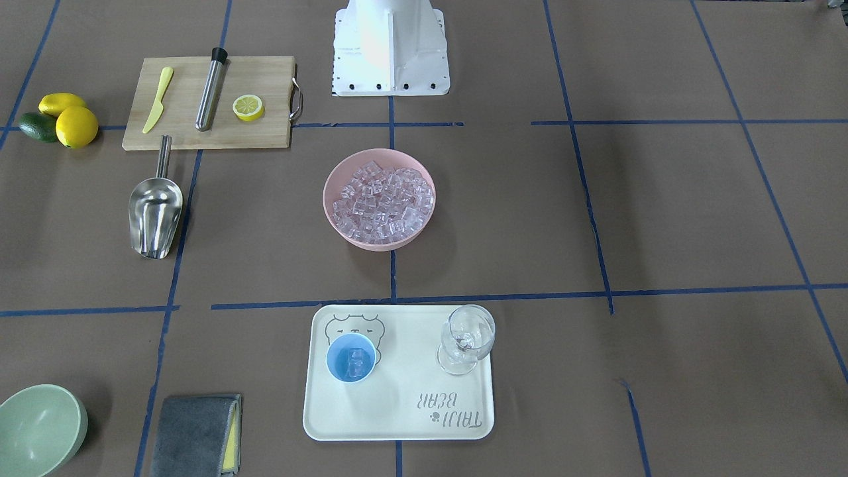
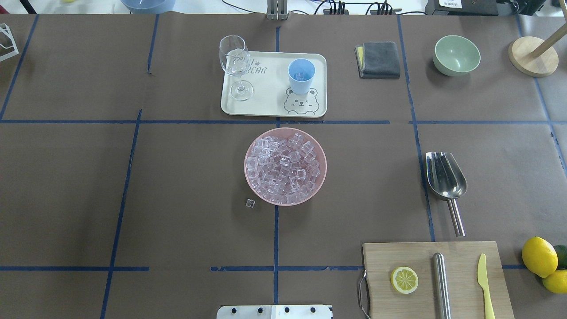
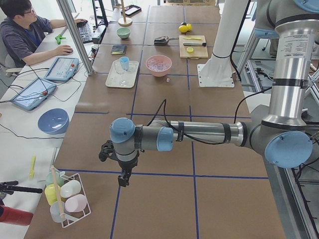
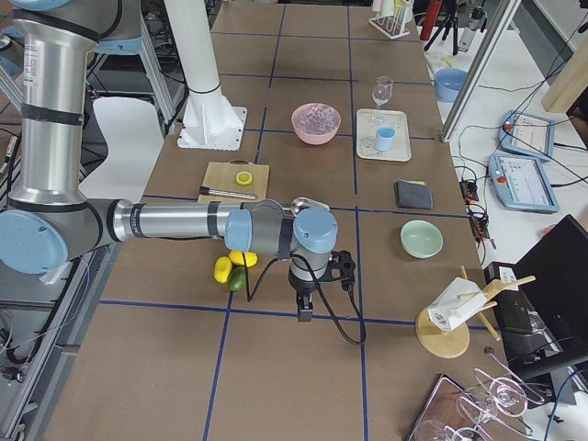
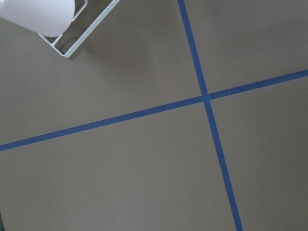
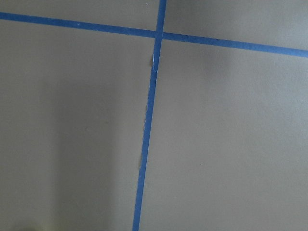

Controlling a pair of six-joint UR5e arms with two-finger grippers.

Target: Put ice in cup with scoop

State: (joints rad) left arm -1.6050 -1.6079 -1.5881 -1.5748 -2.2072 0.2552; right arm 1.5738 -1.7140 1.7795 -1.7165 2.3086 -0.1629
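Observation:
The ice (image 2: 283, 166) fills a pink bowl (image 2: 321, 177) at the table's middle, and one loose cube (image 2: 250, 203) lies beside the bowl. The light-blue cup (image 2: 301, 75) stands on a cream tray (image 2: 270, 104) and holds a few cubes (image 1: 356, 361). The steel scoop (image 2: 445, 177) lies empty on the table, its handle toward the cutting board. My left gripper (image 3: 120, 178) hangs over bare table far from these, seen only in the exterior left view. My right gripper (image 4: 304, 309) hangs beyond the lemons, seen only in the exterior right view. I cannot tell whether either is open.
A wine glass (image 2: 237, 66) stands on the tray. A cutting board (image 2: 436, 279) holds a lemon half, a steel cylinder and a yellow-green knife. Lemons (image 2: 538, 257), a green bowl (image 2: 456, 55), a grey cloth (image 2: 378, 60) and the robot base (image 1: 391, 46) are around.

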